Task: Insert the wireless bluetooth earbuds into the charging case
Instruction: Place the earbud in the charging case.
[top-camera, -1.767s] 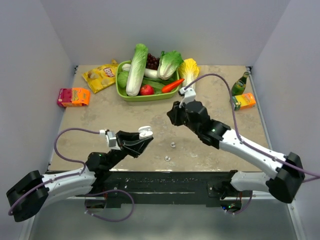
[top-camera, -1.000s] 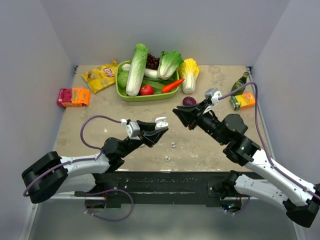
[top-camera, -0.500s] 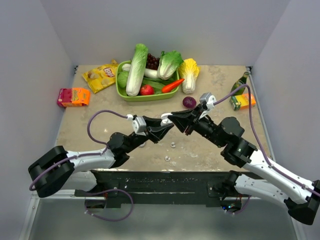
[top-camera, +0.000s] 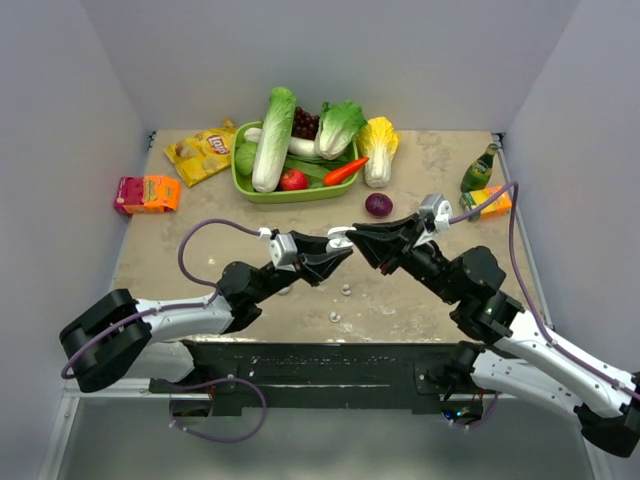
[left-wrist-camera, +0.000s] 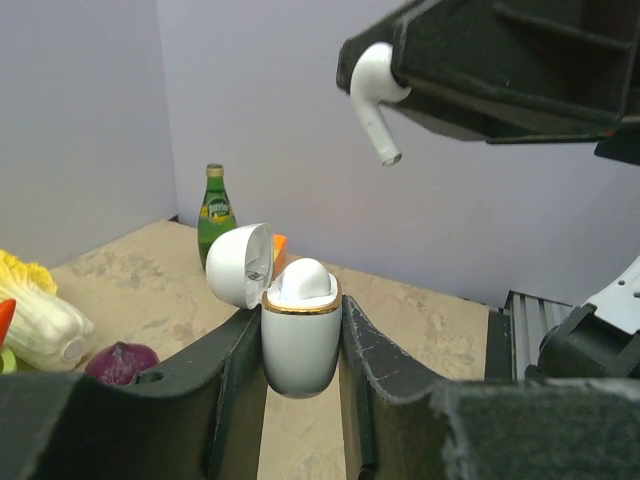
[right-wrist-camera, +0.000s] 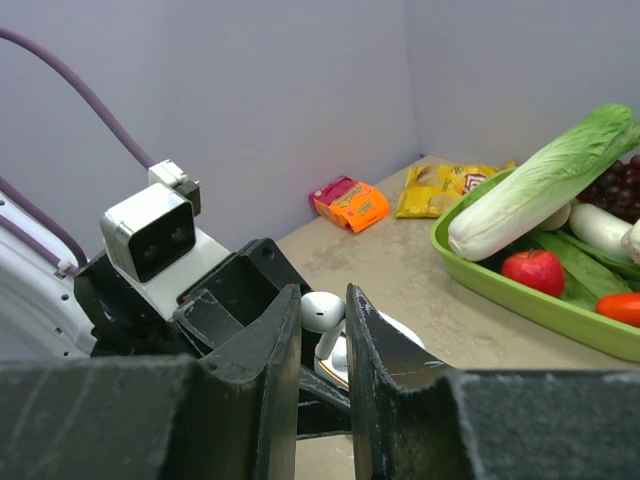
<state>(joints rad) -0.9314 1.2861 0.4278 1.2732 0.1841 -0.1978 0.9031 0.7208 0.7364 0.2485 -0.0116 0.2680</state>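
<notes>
Closed in from well apart, at 8 and 3 o'clock of the middle of the table (top-camera: 190, 250), to nose against nose above it within the last two seconds. Reads as alignment still under way, with the move over the socket and the lowering into it left.

Clenched on the charging case (left-wrist-camera: 300, 335) with the left gripper (top-camera: 332, 250): body upright, lid (left-wrist-camera: 240, 265) swung open toward 10 o'clock, thin gold band round the mouth, a white dome already showing inside.

Pinched one of the wireless bluetooth earbuds (left-wrist-camera: 372, 95) by its head in the right gripper (top-camera: 360, 236), stem hanging down, at 1 o'clock of the case mouth in the left wrist view and clear of it. Glossy white, tiny beside the jaws, so likely slippery.

Also two small white bits (top-camera: 345, 290) on the table at 6 o'clock of the case, too small to identify
</notes>
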